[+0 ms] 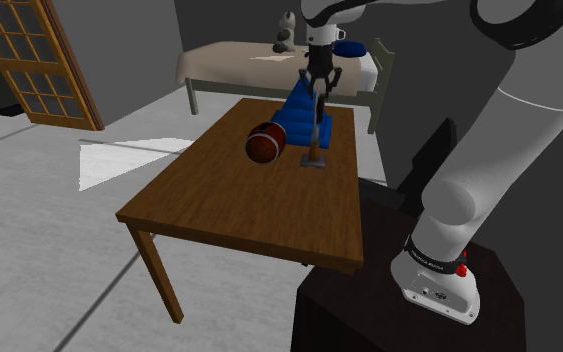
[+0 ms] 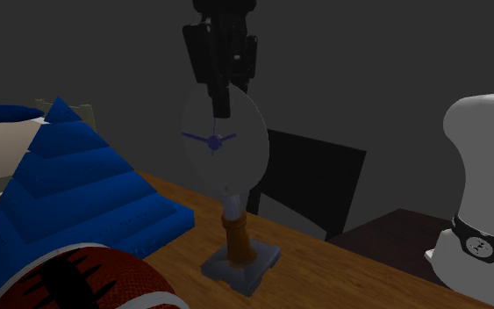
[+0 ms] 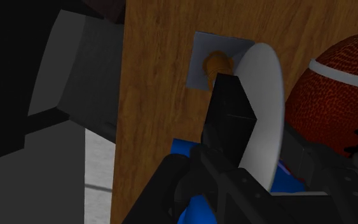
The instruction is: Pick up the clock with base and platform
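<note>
A dark box stand [image 1: 369, 300] is seen nearest, at the shoulder view's lower right, with the white arm [image 1: 489, 170] extended from it up and to the left over a brown wooden table [image 1: 229, 210]. On the table's far half the clock [image 2: 236, 162] is stood upright. Its grey square base [image 2: 240, 263] is rested flat on the tabletop, an orange-brown stem [image 2: 234, 237] is carried on the base, and a pale grey disc with blue hands is set on top. The black gripper [image 2: 225, 107] is positioned from above on the disc's upper rim. The disc is pinched between the two fingers, one of which [image 3: 231, 114] is pressed against its face in the wrist view, while the other is largely hidden behind it. A reddish-brown football with black markings [image 1: 265, 143] is laid just beside the clock, and a blue stepped pyramid [image 1: 299, 115] is placed close behind both. Beyond the table a bed with a beige cover [image 1: 259, 65] is set against a grey wall, and a glazed wooden door [image 1: 39, 60] is shown at the shoulder view's far left
</note>
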`<state>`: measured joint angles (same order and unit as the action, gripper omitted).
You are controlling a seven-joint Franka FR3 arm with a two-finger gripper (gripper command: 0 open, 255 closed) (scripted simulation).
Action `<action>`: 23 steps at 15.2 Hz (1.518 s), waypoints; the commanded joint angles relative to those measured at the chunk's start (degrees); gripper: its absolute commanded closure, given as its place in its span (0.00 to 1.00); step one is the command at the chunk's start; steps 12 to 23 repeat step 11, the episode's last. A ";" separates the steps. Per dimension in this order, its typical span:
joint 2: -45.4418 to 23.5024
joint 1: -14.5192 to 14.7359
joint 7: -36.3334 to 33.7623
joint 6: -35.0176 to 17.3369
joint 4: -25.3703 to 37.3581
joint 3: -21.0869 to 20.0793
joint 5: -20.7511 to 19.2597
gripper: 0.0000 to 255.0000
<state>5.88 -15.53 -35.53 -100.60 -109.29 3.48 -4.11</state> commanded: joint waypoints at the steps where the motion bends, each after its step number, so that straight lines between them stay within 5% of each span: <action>1: -0.06 -0.04 0.20 1.60 1.68 0.05 0.02 1.00; 9: -0.51 -0.01 0.57 7.81 8.36 0.00 0.10 1.00; 23: -0.53 -0.01 0.58 7.93 8.50 0.00 0.10 1.00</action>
